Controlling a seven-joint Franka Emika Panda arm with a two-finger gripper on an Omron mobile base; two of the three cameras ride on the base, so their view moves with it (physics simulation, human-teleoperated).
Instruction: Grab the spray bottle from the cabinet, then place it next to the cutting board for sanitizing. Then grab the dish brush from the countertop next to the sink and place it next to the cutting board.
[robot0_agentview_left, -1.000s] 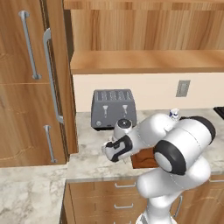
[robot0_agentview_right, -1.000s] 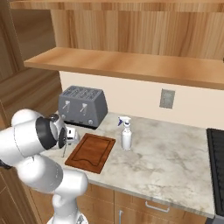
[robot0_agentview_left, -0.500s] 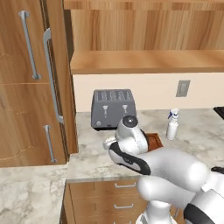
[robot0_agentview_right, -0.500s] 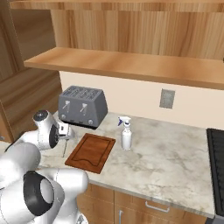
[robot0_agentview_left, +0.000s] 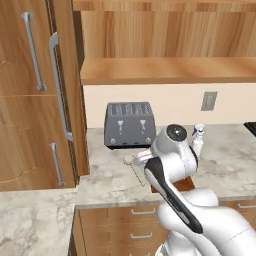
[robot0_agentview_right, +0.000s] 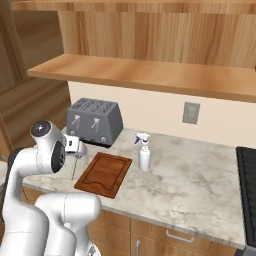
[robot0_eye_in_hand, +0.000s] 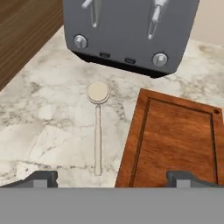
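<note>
While the dish brush (robot0_eye_in_hand: 97, 127) lies flat on the countertop (robot0_eye_in_hand: 48, 122), hand view gives the cleanest read: round head toward the toaster (robot0_eye_in_hand: 127, 30), thin handle running straight back toward the camera, long axis roughly parallel to the cutting board's (robot0_eye_in_hand: 175, 140) left edge. Brush sits just beside that edge, a narrow strip of stone between them, not touching. Head stops short of the toaster front. Gripper (robot0_eye_in_hand: 111, 178) is wide open with nothing in it; only the two dark fingertips (robot0_eye_in_hand: 41, 178) show at the bottom, handle end between them, no contact visible. Board is cut off at the right and bottom edges of hand view; toaster top is cropped too. In left base view the arm covers most of the board (robot0_agentview_left: 186, 184), only a sliver shows, and the brush (robot0_agentview_left: 134, 166) is not hidden by the wrist, head end visible on the stone in front of the toaster (robot0_agentview_left: 129, 125). Spray bottle (robot0_agentview_left: 198, 136) there is half hidden behind the arm, just the nozzle and neck clear. Right base view shows the bottle (robot0_agentview_right: 144, 153) fully: upright on the countertop (robot0_agentview_right: 200, 175), just beside the board's (robot0_agentview_right: 105, 174) far right corner, nozzle pointing left toward the toaster (robot0_agentview_right: 95, 121). Brush (robot0_agentview_right: 74, 165) there is a thin pale line, hard to make out, left of the board below the gripper (robot0_agentview_right: 76, 146).
</note>
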